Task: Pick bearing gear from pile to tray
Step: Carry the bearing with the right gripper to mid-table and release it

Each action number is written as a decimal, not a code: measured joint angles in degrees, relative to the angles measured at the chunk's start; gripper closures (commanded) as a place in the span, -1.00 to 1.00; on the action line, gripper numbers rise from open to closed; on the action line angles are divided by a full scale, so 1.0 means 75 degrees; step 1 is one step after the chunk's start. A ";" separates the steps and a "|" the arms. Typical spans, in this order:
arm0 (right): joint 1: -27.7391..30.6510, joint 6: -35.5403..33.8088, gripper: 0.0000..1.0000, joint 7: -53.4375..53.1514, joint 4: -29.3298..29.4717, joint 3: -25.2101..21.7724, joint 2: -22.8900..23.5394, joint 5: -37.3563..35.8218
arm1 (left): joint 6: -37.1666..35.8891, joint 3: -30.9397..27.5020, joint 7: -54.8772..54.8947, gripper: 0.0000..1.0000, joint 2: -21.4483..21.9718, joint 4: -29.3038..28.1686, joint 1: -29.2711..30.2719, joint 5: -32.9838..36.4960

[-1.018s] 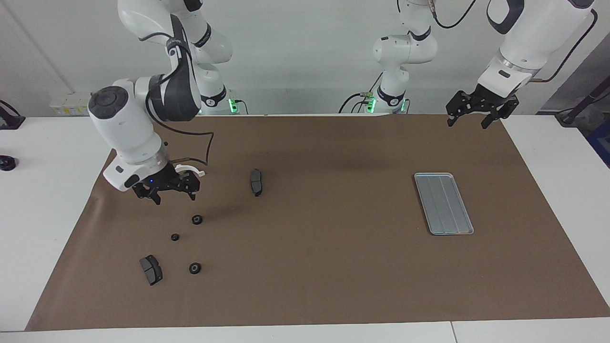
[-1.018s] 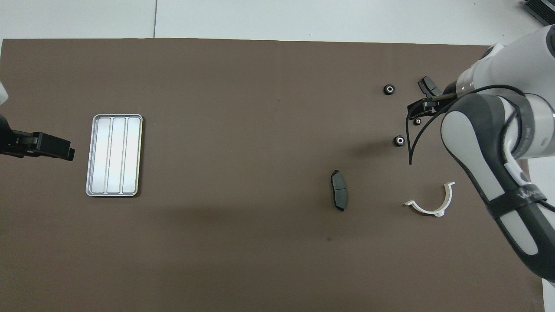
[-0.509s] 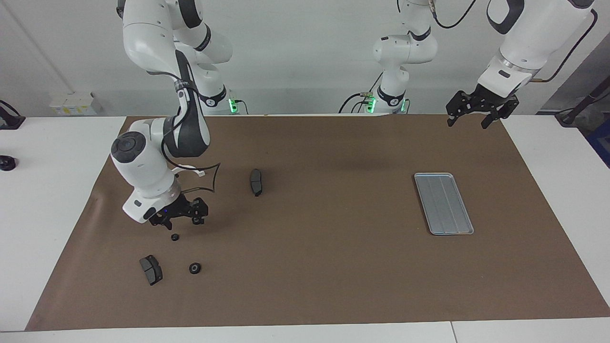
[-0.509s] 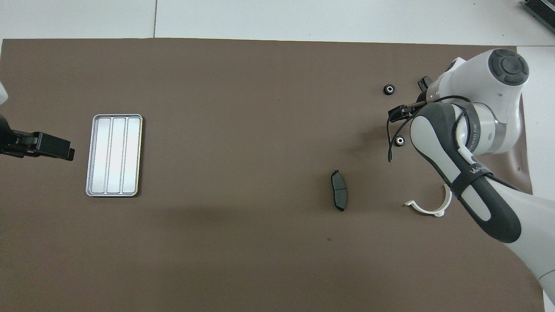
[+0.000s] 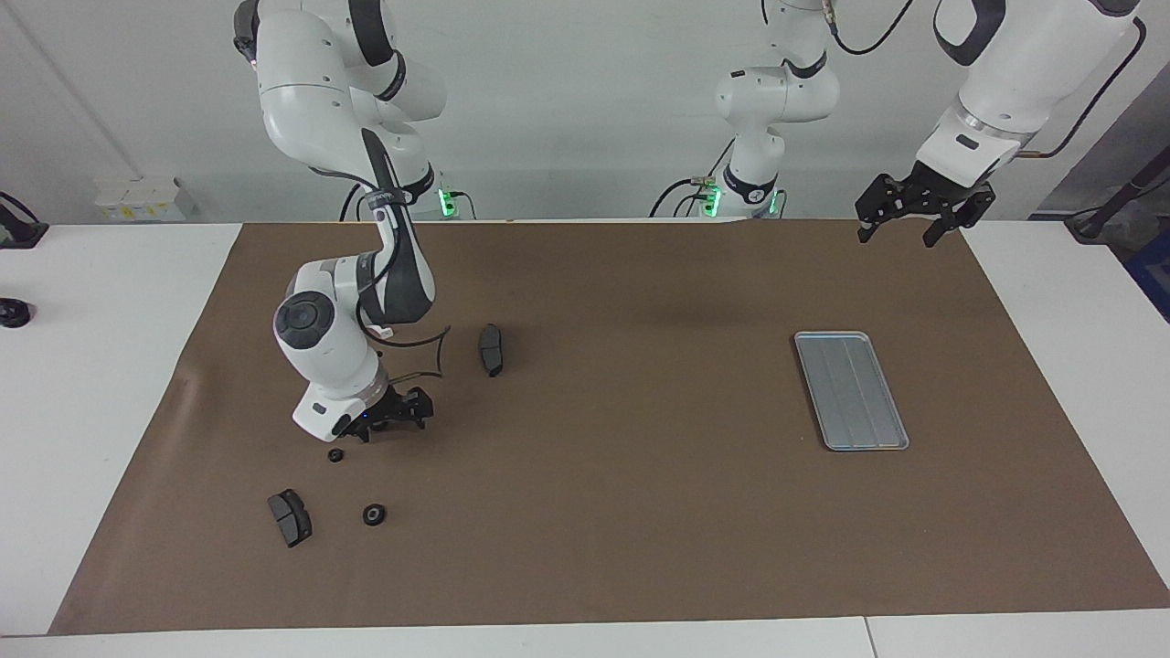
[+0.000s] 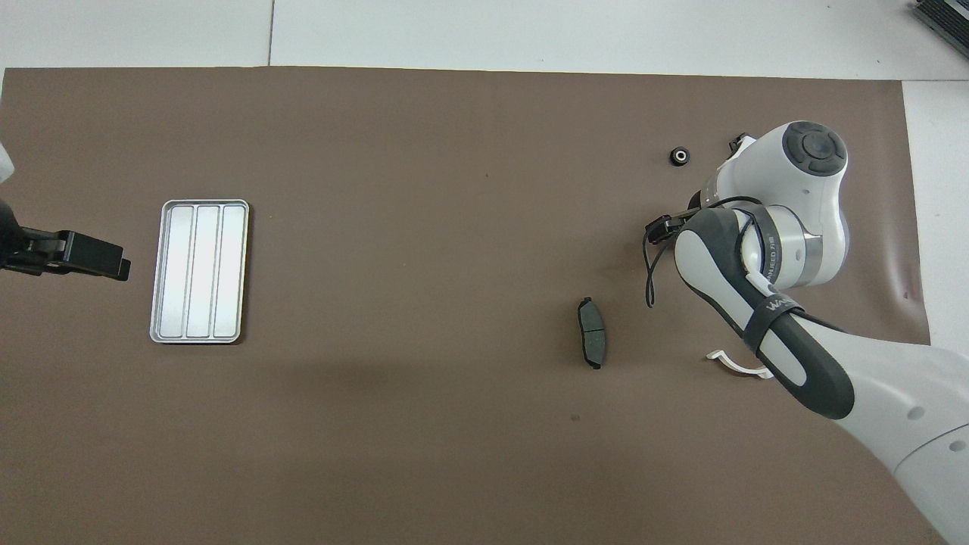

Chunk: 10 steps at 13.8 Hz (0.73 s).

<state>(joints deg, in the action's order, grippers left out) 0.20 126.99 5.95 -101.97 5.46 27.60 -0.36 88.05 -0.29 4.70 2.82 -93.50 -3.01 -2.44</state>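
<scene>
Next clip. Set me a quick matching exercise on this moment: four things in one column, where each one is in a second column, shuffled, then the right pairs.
Things:
1. right gripper
2. left gripper
3. tray
4. brake pad

Places:
A. flat on the brown mat toward the left arm's end
B. down low among the small black gears
C. raised over the mat's corner at the left arm's end, waiting
D. lying alone on the mat nearer the robots than the gears

Pairs: 1-B, 2-C, 3-A, 4-D
</scene>
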 measured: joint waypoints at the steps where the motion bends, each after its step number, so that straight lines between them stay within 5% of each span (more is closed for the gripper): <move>1: 0.0035 0.0000 -0.82 0.0000 -0.0043 -0.0013 -0.0009 -0.0008 | 0.0000 0.0000 0.0000 -1.00 0.0000 0.0000 0.0000 0.0000; 10: 0.0094 -0.0290 0.01 0.0003 -0.0132 -0.0037 -0.0136 -0.0409 | 0.0000 0.0000 0.0000 -1.00 0.0000 0.0000 0.0000 0.0000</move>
<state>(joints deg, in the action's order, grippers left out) 0.91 124.81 5.96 -102.96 5.18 26.58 -3.43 88.05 -0.29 4.70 2.82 -93.50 -3.01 -2.44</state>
